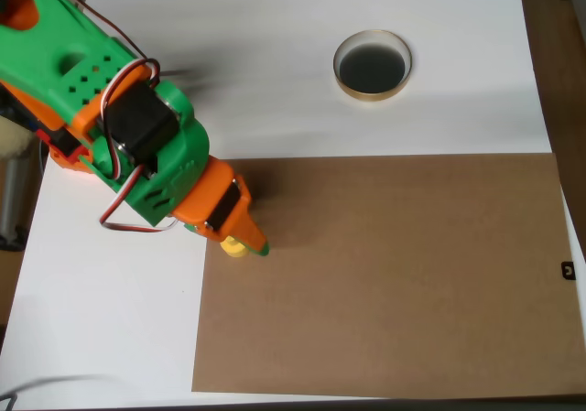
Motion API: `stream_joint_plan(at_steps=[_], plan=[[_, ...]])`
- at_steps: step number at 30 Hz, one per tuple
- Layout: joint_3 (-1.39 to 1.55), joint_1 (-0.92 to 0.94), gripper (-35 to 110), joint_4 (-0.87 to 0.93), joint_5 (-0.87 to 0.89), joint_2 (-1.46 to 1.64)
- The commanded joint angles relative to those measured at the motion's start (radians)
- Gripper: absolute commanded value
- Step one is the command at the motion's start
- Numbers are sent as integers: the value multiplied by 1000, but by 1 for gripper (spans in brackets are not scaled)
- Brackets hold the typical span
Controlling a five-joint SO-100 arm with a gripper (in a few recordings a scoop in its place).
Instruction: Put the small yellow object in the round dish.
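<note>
Overhead view: the green-and-orange pincer (249, 243) sits over the small yellow object (235, 245) near the brown board's (394, 274) left edge — grip unclear; the round dish (372, 65) stands well apart on the white bench (275, 54).

Overhead view looks straight down from moderate height on white table (366, 127) and brown board (412, 283), green-orange arm (137, 127) entering upper left.
</note>
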Motion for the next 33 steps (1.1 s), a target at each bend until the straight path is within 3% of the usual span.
stream_joint_plan(at_steps=[1,17,33], plan=[[-28,-23,26,0,2,14],[31,-26,25,-32,-6,14],[172,-3,25,-230,-38,11]])
